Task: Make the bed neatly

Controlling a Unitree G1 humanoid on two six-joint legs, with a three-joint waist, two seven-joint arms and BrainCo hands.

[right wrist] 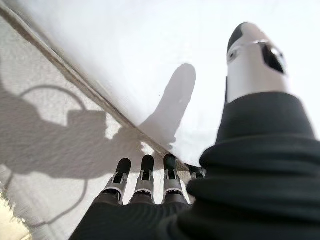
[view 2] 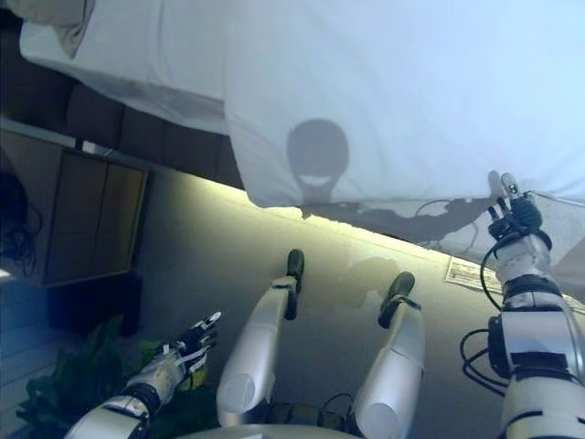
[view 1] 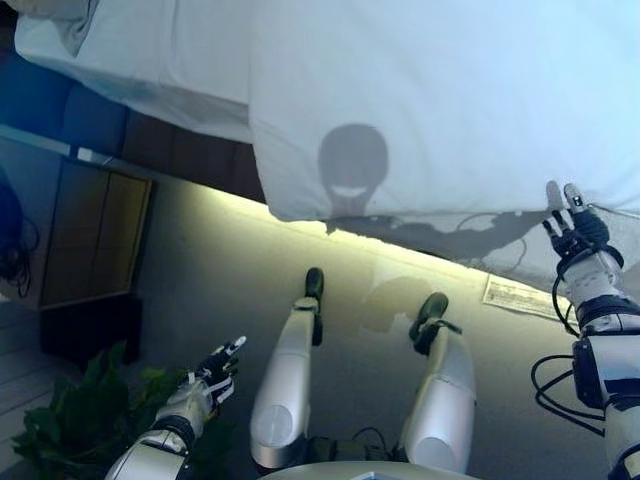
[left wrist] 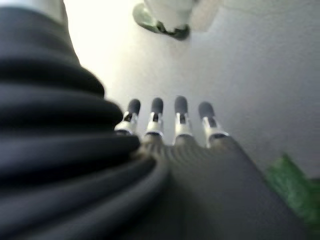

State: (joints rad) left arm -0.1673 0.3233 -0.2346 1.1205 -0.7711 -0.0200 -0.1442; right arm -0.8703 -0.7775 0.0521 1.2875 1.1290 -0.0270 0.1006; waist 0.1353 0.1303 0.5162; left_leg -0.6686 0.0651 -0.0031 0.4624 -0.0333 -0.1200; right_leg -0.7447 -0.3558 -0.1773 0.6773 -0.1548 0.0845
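A white duvet [view 1: 420,100] covers the bed across the far side of the eye views, and its near edge hangs over the bed's side. My right hand [view 1: 568,215] is raised at the right, just under that hanging edge, with straight fingers and nothing in them. In the right wrist view its fingertips [right wrist: 145,165] point at the duvet's hem [right wrist: 100,100], with the thumb [right wrist: 252,50] lifted apart. My left hand [view 1: 215,375] hangs low at the lower left over the floor, far from the bed, with its fingers [left wrist: 180,115] straight and empty.
A pillow [view 1: 60,20] lies at the bed's far left. A wooden cabinet [view 1: 95,235] stands at the left by the dark headboard [view 1: 60,110]. A green plant [view 1: 70,420] sits near my left hand. A printed sheet [view 1: 520,297] lies on the floor by the bed.
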